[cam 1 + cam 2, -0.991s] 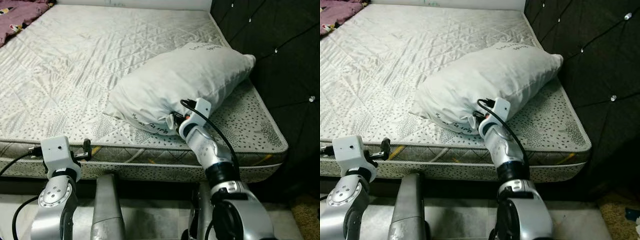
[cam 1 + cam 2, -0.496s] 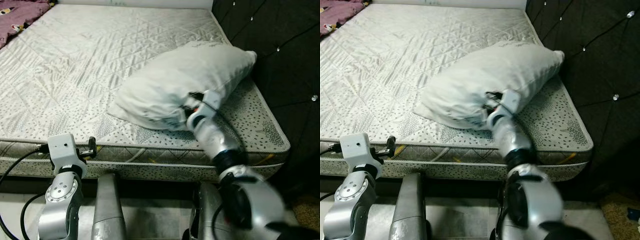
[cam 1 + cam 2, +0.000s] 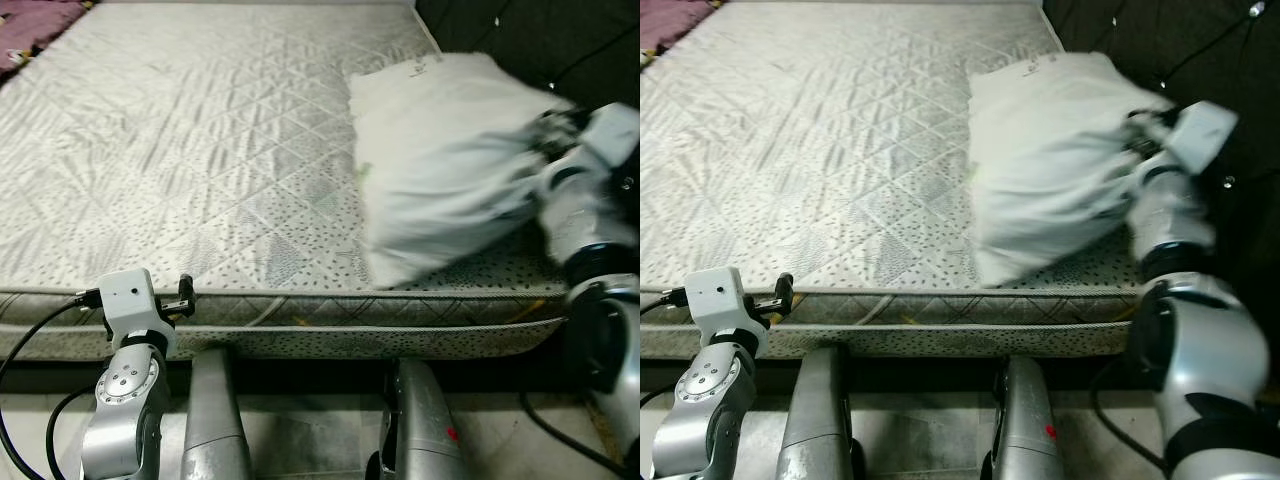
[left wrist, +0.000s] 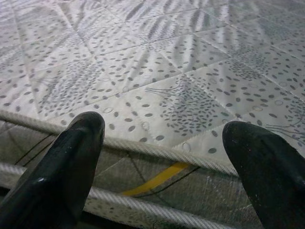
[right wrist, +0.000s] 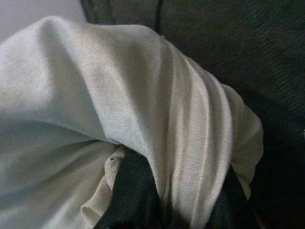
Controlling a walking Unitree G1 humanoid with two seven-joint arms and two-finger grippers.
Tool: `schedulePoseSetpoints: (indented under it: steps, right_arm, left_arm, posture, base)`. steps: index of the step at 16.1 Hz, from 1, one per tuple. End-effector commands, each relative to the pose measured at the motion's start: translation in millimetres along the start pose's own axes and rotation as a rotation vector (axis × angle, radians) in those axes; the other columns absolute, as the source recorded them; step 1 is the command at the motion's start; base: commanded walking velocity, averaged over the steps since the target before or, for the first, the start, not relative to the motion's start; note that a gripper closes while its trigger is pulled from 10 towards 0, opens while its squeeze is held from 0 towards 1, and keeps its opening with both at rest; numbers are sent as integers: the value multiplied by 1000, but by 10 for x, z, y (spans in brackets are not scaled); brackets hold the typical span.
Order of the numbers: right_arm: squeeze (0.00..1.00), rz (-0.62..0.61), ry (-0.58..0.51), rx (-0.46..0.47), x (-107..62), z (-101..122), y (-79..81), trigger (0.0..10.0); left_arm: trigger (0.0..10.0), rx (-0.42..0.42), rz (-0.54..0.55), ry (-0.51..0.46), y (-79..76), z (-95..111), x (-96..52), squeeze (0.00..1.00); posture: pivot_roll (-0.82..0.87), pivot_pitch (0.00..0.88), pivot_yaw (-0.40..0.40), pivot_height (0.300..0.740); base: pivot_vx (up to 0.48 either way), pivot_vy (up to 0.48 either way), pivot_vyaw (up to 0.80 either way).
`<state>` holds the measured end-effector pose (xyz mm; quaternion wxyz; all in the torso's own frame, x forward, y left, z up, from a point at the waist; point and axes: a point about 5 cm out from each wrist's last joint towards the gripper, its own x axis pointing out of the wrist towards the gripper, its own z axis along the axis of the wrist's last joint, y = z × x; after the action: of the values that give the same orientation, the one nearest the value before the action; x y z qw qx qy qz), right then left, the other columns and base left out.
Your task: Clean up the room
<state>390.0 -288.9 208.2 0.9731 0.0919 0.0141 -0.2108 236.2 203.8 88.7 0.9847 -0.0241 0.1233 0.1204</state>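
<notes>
I've swung the pillow (image 3: pixel 440 170) from the bed's (image 3: pixel 180 170) front corner up toward the headboard (image 3: pixel 540 40), my right gripper (image 5: pixel 167 200) pinching its cloth. So it's nearly placed (left gripper (image 4: pixel 162 157) spread wide, idle at the mattress edge).

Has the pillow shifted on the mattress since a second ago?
Yes. The pillow, pinched by the right gripper, has swung toward the dark headboard at the robot's right, away from the mattress middle.

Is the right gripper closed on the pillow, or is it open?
Shut on it. In the right wrist view the pillow fabric is bunched between the right gripper's black fingers.
</notes>
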Motion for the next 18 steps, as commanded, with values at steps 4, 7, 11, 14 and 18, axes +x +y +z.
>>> schedulePoseSetpoints:
  steps: [4,7,11,14,18]
  right_arm:
    - [0,-14,-144,-32,16,274,-113,0]
    - [0,-4,-62,-85,-71,-188,-162,0]
    - [0,52,-23,-118,-229,-604,-70,0]
    - [0,164,-26,-136,-463,-840,71,0]
    - [0,312,18,-165,-904,-1151,238,0]
  left_arm:
    - [10000,10,14,2,12,-18,1,0]
    - [10000,15,17,7,42,-24,-22,0]
    - [10000,33,7,9,48,-14,-11,0]
    - [10000,37,6,6,62,-5,-7,0]
    - [10000,41,7,5,69,-2,-9,0]
  posture:
    - [-26,0,-31,507]
    - [-20,0,-23,507]
    - [-30,0,-5,507]
    - [-26,0,-6,507]
    - [-26,0,-3,507]
  base:
    - [0,0,0]
    - [0,0,0]
    - [0,0,0]
    - [0,0,0]
    - [0,0,0]
